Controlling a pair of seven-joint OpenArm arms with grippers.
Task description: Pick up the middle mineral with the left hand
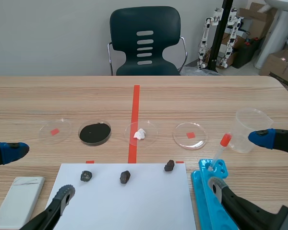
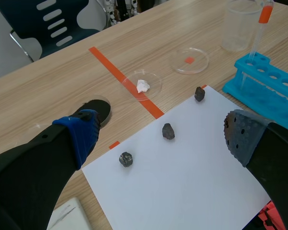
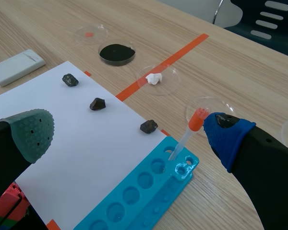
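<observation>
Between the fingers of my left gripper [image 1: 38, 172], spread wide and gripping nothing, I saw the white sheet [image 2: 182, 182]. The middle mineral [image 2: 168, 131] lay on it ahead, spaced from the left mineral [image 2: 126, 159] and the right mineral [image 2: 199, 93], I judged, so one grip could take it alone.

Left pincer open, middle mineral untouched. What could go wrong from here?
1. The open left pincer might close on the left mineral, which lies near the middle mineral.
2. The middle mineral is small and irregular, so it may slip from the pads.
3. Pressing down could drag the white paper sheet and shift all three.
</observation>
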